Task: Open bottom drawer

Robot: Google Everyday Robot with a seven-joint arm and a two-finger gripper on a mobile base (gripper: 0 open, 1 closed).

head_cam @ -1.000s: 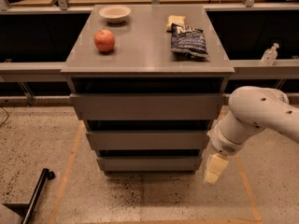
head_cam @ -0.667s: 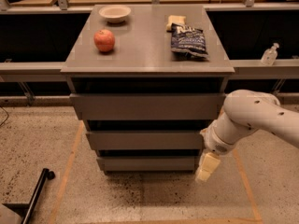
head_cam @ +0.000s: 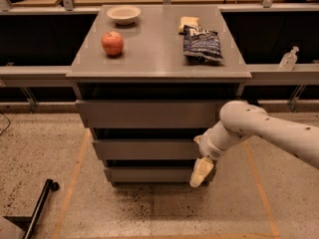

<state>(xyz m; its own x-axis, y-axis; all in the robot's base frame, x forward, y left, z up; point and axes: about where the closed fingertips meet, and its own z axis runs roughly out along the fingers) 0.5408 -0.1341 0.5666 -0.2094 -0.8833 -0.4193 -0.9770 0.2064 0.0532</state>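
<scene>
Jaws: I cannot tell from here whether they are spread or pressed together.
Apple (head_cam: 112, 43): red, upper left of the cabinet top (head_cam: 154, 59), just below the white bowl (head_cam: 124, 14).
Bottom drawer (head_cam: 149, 174): lower centre of the frame, the lowest and narrowest of three grey fronts, with a dark gap above it.
Chip bag (head_cam: 202, 44): dark blue, lying flat at the upper right of the top.
Gripper (head_cam: 202, 172): pale, pointing down at the drawer front's right end; I cannot tell if it touches.
Arm (head_cam: 269, 131): white, entering from the right edge.
</scene>
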